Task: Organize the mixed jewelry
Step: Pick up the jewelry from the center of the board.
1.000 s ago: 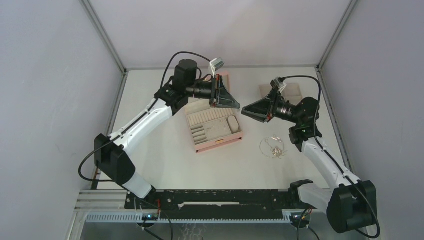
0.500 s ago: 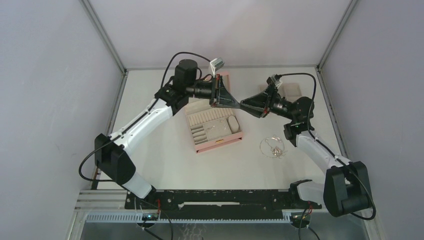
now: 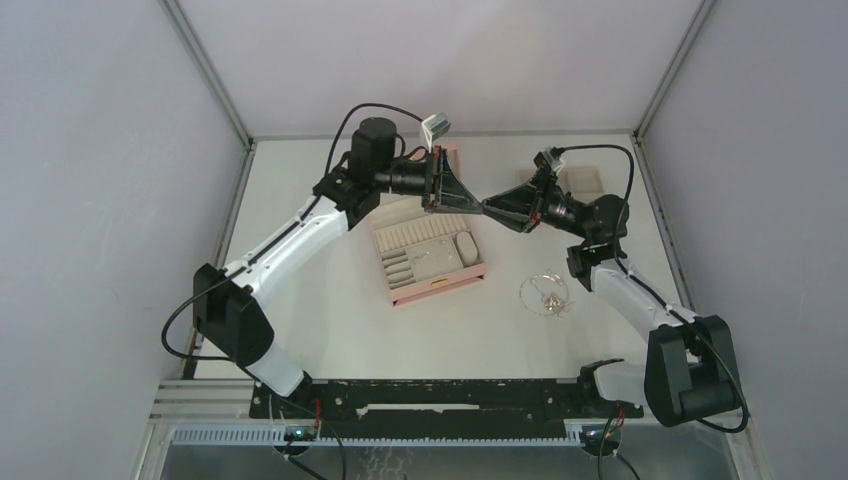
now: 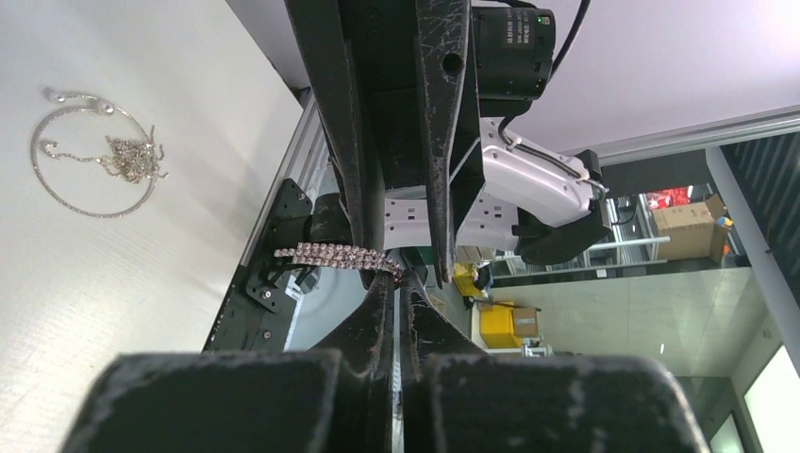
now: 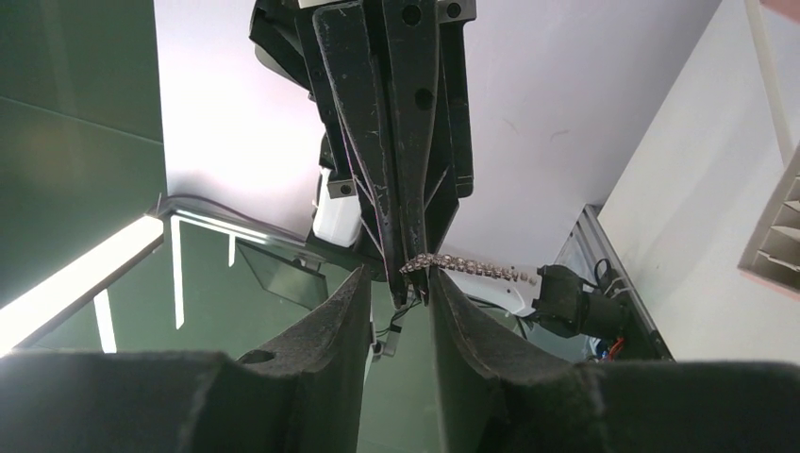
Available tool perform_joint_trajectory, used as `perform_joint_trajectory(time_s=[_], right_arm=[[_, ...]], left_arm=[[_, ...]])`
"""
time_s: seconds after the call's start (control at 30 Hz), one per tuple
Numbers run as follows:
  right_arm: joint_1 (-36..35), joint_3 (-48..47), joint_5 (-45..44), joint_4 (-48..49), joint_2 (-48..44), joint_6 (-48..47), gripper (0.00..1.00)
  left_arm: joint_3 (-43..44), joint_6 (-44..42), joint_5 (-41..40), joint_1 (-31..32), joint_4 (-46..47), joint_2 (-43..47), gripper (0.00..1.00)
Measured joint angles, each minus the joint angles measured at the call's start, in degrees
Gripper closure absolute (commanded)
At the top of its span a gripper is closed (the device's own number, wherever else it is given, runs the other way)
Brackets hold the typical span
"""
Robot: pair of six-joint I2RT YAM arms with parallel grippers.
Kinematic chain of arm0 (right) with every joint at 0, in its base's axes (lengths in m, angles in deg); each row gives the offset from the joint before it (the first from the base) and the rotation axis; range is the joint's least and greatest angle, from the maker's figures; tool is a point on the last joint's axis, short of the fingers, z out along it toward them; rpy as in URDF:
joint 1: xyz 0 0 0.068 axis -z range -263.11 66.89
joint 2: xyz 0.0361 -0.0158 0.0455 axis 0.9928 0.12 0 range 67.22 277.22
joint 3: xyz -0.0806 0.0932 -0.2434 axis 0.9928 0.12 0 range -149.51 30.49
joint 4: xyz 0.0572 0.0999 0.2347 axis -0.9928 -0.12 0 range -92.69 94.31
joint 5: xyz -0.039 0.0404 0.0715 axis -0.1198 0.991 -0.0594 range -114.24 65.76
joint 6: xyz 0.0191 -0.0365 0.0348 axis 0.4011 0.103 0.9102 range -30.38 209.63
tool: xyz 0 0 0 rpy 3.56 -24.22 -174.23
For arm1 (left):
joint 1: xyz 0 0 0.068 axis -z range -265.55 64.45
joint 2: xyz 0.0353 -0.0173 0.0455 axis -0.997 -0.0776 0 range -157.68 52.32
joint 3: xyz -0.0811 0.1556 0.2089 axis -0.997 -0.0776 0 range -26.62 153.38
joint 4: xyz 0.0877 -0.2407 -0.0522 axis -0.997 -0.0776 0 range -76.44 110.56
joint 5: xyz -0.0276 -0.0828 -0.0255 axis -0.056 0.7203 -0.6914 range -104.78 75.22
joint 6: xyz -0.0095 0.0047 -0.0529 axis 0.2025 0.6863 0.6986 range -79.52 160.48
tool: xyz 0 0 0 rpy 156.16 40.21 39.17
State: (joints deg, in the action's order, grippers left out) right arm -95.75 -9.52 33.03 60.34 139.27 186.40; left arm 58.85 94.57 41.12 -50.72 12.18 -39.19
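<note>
**White tabletop (image 3: 330, 300) below, a handover in mid-air**

You have the rhinestone strand (image 4: 340, 257) up off the surface, at the centre of the overhead view. The left gripper (image 4: 396, 283) pinches it at one end, jaws clamped tight, so the piece juts sideways for the other arm. Your right gripper (image 5: 398, 279) meets it tip to tip, jaws narrowly parted around the strand and not yet gripping. The pink box (image 3: 425, 255) sits just below. The loose chain and bits (image 3: 546, 295) lie to its lower right.

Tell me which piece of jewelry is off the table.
The studded strip: it hangs in mid-air, pinched in the left pincer. The looped chain lies flat on the table.
</note>
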Motion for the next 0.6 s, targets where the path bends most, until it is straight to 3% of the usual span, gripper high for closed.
perform_joint_trajectory(time_s=[0.6], right_arm=[[1.05, 0.0, 0.13, 1.97, 0.07, 1.16, 0.75]], left_arm=[[-0.42, 3.06, 0.85, -0.52, 5.4, -0.37, 1.0]])
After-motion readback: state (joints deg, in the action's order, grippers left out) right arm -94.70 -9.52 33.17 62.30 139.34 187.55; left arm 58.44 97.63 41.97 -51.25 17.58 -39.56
